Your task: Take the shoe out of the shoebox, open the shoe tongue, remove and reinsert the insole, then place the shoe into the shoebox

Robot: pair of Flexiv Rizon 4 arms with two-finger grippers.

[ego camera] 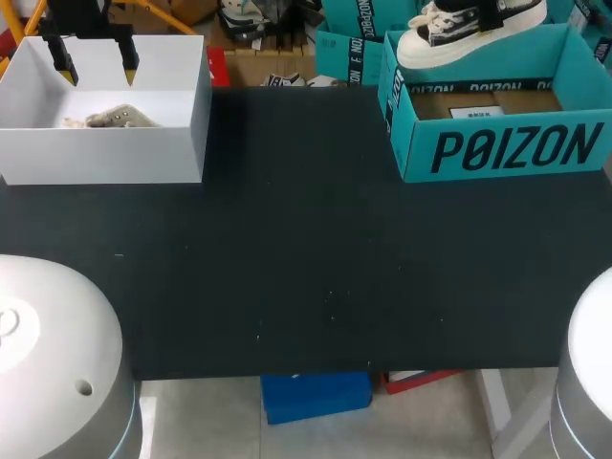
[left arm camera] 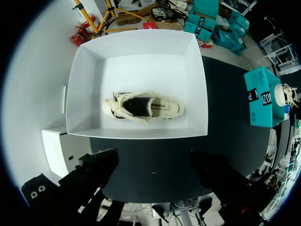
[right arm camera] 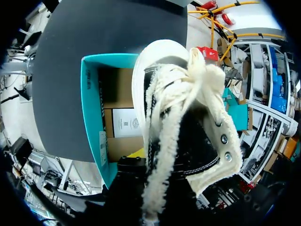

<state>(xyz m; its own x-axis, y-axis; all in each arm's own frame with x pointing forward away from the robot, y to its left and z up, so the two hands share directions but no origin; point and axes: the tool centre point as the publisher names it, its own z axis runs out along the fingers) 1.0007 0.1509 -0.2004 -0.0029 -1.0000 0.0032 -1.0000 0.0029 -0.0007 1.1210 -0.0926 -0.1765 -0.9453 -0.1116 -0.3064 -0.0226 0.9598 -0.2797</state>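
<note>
My right gripper is holding the lifted shoe up in the air, just over the teal shoebox; the fingers are closing on the shoe from two sides; in the right wrist view the lifted shoe is filling the space right in front of the gripper, with its fluffy cream laces hanging loose and its white toe pointing away.

The teal shoebox is sitting open at the far right of the black table; a white paper slip is lying on its brown floor.

My left gripper is hanging over the white box at the far left of the table; its fingers are standing wide apart and are holding nothing.

A second shoe is lying inside the white box, near the middle of its floor, with its opening facing up; the left gripper is not touching it.

The two boxes are sitting well apart.
</note>
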